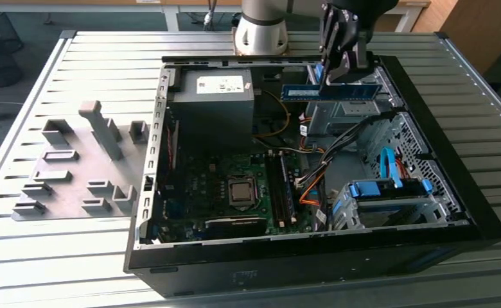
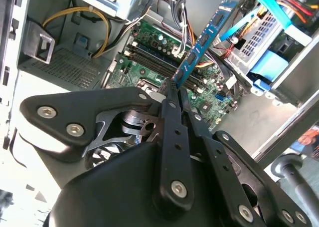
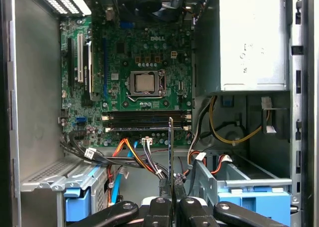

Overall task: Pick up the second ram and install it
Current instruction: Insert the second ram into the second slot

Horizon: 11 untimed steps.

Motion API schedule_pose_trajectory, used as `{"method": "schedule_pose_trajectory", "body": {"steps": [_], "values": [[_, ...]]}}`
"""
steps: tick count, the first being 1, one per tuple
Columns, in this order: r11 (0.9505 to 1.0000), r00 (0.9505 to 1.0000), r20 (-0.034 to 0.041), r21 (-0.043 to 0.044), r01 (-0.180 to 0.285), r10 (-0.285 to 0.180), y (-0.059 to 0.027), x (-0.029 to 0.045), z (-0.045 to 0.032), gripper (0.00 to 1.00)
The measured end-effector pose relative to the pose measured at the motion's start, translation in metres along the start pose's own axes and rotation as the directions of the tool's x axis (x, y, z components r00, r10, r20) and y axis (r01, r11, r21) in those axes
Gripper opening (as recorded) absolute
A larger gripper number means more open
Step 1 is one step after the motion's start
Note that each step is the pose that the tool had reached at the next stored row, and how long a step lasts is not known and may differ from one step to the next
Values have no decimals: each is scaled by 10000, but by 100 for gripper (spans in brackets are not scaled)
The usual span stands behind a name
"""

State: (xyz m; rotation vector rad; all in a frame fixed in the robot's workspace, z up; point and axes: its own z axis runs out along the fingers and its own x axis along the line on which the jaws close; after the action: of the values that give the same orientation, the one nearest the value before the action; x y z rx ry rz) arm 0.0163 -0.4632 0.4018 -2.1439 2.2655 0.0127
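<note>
One stick, the second ram (image 1: 343, 92), hangs on edge clamped in the gripper (image 1: 347, 72), at one o'clock from the memory slots (image 1: 282, 186) in the exterior view; seating it well likely demands keeping it parallel to them.

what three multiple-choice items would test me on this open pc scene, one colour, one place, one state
1. What colour is the thin cable looping beside the silver power supply box? A purple B yellow C white
2. Where is the thin blue-green memory stick? A in the air above the open black computer case B flat on the power supply box C outside the case
3. How is the black gripper? A open, empty B shut on the looped cable C shut on the memory stick
B: yellow in both wrist views. A: the exterior view shows it raised over the case. C: the second wrist view shows it clamping the stick.
</note>
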Motion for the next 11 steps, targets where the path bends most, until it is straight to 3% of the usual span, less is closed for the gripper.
{"method": "schedule_pose_trajectory", "body": {"steps": [3, 11], "values": [[9990, 9990, -13, 11, -452, 452, 0, 0, 1, 14], [9976, 9976, -23, 17, -688, 688, 0, 0, 1, 14]]}}
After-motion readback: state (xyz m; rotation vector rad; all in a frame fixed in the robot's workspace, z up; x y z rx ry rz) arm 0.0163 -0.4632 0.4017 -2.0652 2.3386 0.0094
